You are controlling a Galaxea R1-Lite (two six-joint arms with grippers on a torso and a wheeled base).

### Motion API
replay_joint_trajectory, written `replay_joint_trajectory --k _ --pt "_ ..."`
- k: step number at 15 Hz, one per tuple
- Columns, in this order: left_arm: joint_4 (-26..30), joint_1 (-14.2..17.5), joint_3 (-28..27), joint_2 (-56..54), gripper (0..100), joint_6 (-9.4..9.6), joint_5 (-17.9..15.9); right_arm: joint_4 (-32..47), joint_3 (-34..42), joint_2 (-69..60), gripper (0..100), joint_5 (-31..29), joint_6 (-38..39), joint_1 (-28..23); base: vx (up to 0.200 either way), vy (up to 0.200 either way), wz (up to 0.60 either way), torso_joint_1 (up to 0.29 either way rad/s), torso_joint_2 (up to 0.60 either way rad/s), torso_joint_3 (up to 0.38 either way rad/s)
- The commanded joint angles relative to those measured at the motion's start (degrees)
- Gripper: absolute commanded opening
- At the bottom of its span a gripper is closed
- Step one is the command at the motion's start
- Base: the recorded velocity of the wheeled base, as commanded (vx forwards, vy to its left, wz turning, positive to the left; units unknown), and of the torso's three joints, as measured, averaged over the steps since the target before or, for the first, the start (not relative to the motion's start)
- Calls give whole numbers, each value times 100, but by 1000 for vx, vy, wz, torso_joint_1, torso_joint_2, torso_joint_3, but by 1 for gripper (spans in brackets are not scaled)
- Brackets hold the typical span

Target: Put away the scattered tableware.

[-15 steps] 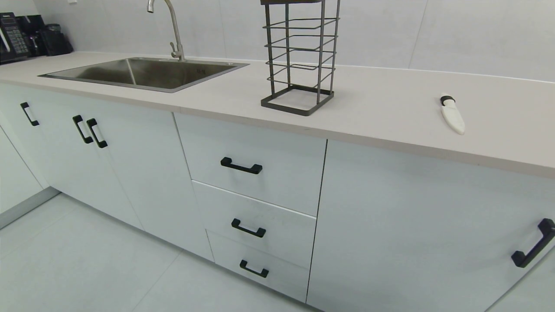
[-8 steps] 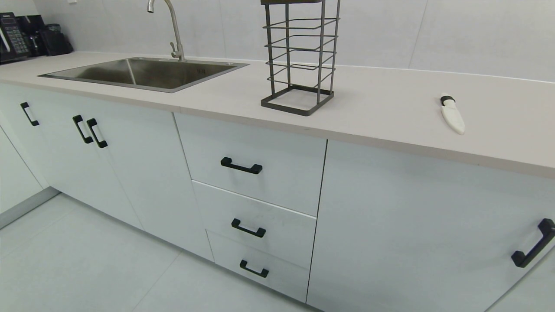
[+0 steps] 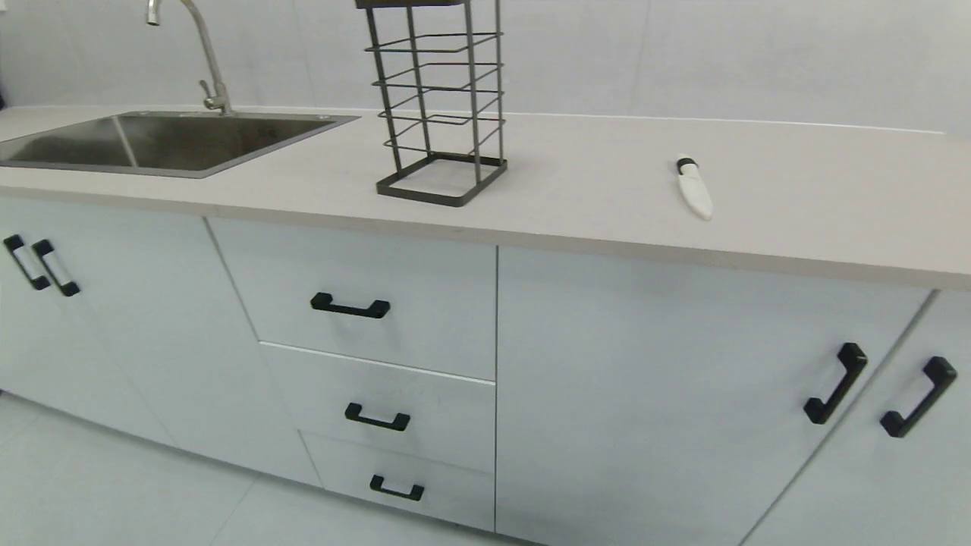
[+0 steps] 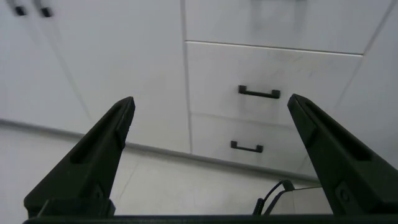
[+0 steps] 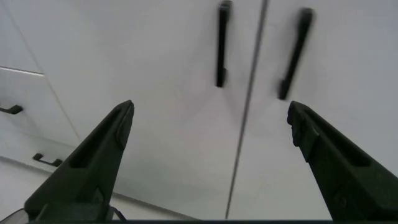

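Countertop (image 3: 796,174) with one white utensil (image 3: 694,189), one wire rack (image 3: 440,98)

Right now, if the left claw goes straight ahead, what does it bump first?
Probably the middle drawer front, beside its black handle; the open left claw faces it, though depth is hard to judge.

white utensil (image 3: 694,189) with black band, black wire rack (image 3: 417,199), beige countertop (image 3: 592,189), white cabinets (image 3: 645,379), black handles (image 3: 350,306)
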Motion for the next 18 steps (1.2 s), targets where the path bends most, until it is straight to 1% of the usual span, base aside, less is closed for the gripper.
replay_joint_trajectory --k 1,3,4,5,12,15,18 --pt "-4 2 0 7 100 -25 8 0 -2 8 100 -7 -5 4 0 0 -600 7 2 2" --pt "-4 2 0 7 100 -78 43 0 -2 8 100 2 -5 4 0 0 0 0 0 0" --pt "-4 2 0 7 100 -78 52 0 -2 8 100 2 -5 4 0 0 0 0 0 0" --pt "-4 2 0 7 100 -78 52 0 7 8 100 2 -5 4 0 0 -600 2 2 2" --pt "5 2 0 7 100 -78 60 0 -2 8 100 2 -5 4 0 0 0 0 0 0" --pt "-4 2 0 7 100 -78 78 0 -2 8 100 2 -5 4 200 0 0 1 2 5" --pt "-4 2 0 7 100 -78 87 0 -2 8 100 2 -5 4 0 0 0 0 0 0"
